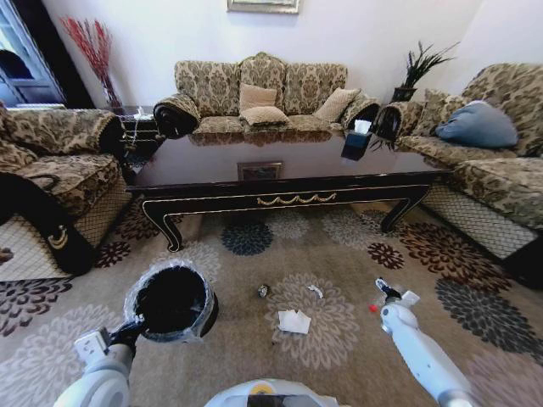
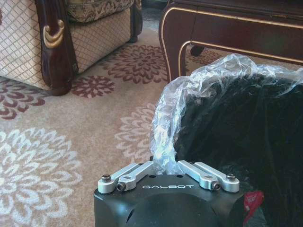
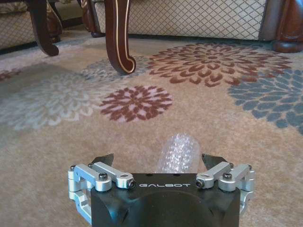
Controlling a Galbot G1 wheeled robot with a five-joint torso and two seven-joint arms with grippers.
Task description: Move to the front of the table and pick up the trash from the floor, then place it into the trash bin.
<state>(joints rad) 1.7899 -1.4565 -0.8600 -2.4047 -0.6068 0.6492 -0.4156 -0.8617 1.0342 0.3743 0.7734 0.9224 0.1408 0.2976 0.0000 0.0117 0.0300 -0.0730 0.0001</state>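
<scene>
Black bin w/ a crinkly clear bag over its rim sits on the flowery rug on the robot's left side, and the left claw is shut tight on that bag edge, so it looks like the robot is holding the bin ready. Right claw is low over the rug w/ its two tips apart, still above a see-thru tube that lies on the rug. In the head view the same claw is down by a small red bit, prob. the tube's cap. So I think the step now is the approach: the open claw is still moving to the tube, not yet around it. Next it needs to close softly, bc a round smooth tube can roll or slip out, then lift and go across to the bin. More trash is on the rug between the bin and the right arm: a flat white napkin, a tiny white scrap and a small dark lump, all near each other but not touching. Long shiny dark table w/ gold trim stands just past the trash, in front of the robot.
</scene>
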